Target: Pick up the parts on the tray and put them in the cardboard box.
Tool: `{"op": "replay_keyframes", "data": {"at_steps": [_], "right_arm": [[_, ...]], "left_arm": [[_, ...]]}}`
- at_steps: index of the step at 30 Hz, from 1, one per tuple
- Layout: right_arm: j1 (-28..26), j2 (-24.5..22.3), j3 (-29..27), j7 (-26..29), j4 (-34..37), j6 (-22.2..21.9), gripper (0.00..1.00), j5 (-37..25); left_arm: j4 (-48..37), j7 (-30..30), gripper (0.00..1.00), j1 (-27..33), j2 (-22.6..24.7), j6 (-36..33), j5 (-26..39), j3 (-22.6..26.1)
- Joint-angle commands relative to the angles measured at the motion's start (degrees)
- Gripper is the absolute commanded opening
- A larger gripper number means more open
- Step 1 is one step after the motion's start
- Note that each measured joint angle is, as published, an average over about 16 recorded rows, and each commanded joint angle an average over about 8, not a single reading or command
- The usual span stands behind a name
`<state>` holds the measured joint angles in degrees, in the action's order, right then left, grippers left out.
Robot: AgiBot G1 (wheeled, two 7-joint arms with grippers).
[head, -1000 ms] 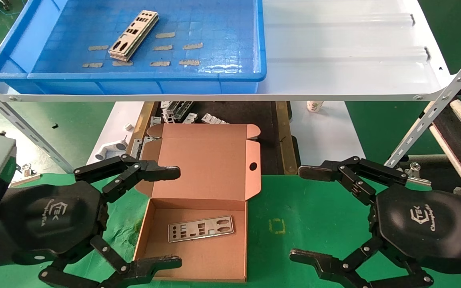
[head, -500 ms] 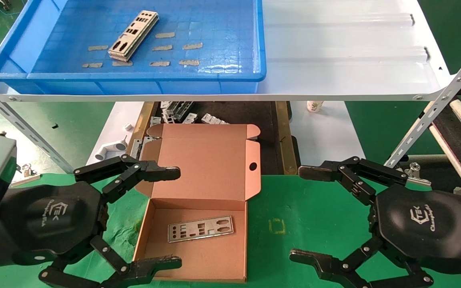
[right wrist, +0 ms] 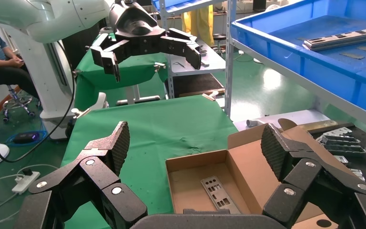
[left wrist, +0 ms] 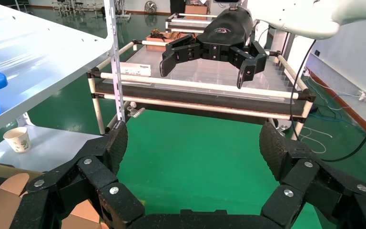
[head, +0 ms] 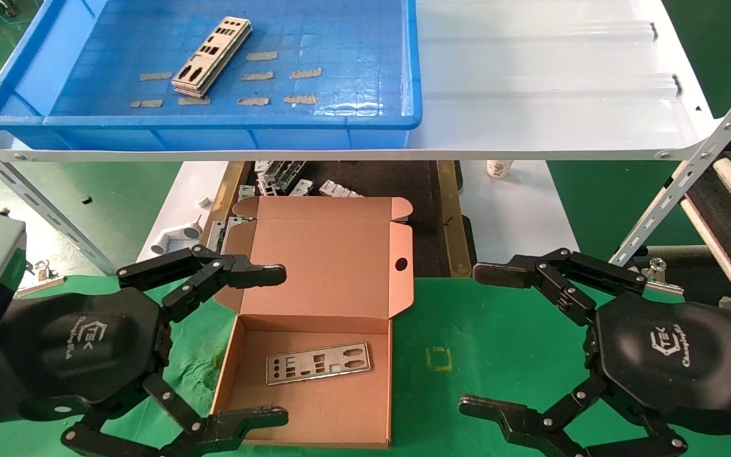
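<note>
Head view: left gripper (head: 276, 343) and right gripper (head: 476, 339) spread their fingers wide, holding nothing.

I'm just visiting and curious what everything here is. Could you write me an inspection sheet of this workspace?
Surface: green mat in front; white shelf behind, higher.
Job's things: parts stacked in the blue tray; one plate lies in the open cardboard box.
Clutter: tan tape strips in the tray; grey brackets and paper cup below the shelf.
Grippers: left gripper beside the box, right gripper over the mat; both jaws open, empty.
Cables: black cable, right side.
Surroundings: tube rack, seated person.
</note>
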<state>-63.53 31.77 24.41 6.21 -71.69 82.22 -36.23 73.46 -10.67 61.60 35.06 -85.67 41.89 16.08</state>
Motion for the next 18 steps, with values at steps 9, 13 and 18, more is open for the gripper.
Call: {"op": "replay_keyframes", "data": {"at_steps": [9, 13, 18], "right_arm": [[0.00, 0.00, 0.00, 0.00, 0.00, 0.00, 1.00, 0.00], [0.00, 0.00, 0.00, 0.00, 0.00, 0.00, 1.00, 0.00], [0.00, 0.00, 0.00, 0.00, 0.00, 0.00, 1.00, 0.00]], "left_arm": [[0.00, 0.00, 1.00, 0.00, 0.00, 0.00, 0.00, 0.00], [0.00, 0.00, 1.00, 0.00, 0.00, 0.00, 0.00, 0.00], [0.00, 0.00, 1.00, 0.00, 0.00, 0.00, 0.00, 0.00]]}}
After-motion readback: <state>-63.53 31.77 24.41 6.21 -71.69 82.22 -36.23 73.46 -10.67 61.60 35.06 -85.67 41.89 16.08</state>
